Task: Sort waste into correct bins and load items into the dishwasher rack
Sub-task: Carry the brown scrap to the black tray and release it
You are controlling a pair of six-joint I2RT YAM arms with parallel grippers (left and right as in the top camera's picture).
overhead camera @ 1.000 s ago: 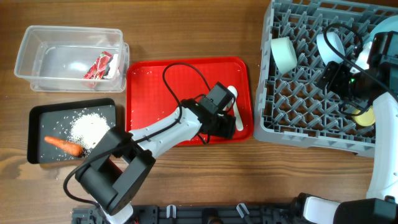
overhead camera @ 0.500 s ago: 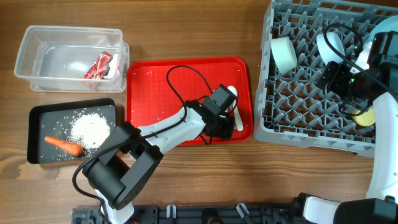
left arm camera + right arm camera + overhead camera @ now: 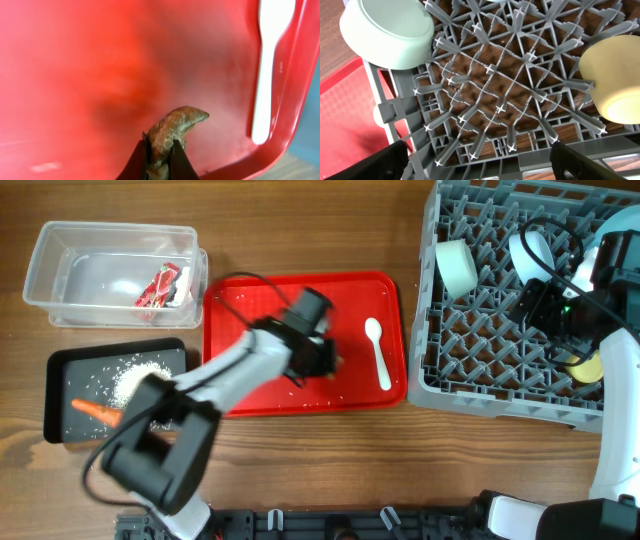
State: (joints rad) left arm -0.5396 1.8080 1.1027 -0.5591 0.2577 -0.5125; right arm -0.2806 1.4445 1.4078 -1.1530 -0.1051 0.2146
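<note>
My left gripper (image 3: pixel 161 159) is shut on a small brown food bit (image 3: pixel 176 125), held just above the red tray (image 3: pixel 75 75). Seen from overhead, the left gripper (image 3: pixel 327 361) hangs over the tray's middle, left of the white spoon (image 3: pixel 378 352). The clear tub (image 3: pixel 60 270) holds the red-and-white wrapper (image 3: pixel 160 285). Rice (image 3: pixel 140 385) and a carrot (image 3: pixel 95 410) lie in the black tray (image 3: pixel 60 370). My right gripper (image 3: pixel 477 165) stands open over the grey rack (image 3: pixel 495 90), between a pale green bowl (image 3: pixel 385 32) and a yellow cup (image 3: pixel 615 80).
The rack (image 3: pixel 500 380) fills the right side and also carries a white-blue bowl (image 3: pixel 535 250). The left arm's cable loops over the red tray (image 3: pixel 240 390). Both bins sit on the wooden table at the left.
My left gripper has shut on the brown food bit and swung left across the red tray, away from the spoon. The right arm has stayed still.
</note>
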